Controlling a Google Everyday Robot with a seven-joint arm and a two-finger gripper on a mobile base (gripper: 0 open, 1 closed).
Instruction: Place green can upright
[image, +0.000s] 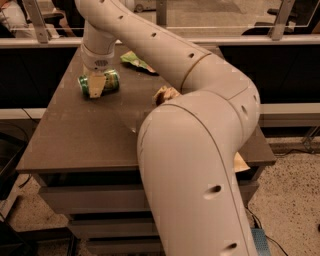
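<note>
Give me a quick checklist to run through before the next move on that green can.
1. Green can upright: not ok, it lies on its side.
2. Hand at the can: ok, it is down over the can near the table's far left corner.
3. Firm hold on the can: cannot tell.
4. Space to stand it: ok, bare table top shows just in front of the can.
5. Green snack bag out of the way: ok, it lies apart, behind and to the right.
</note>
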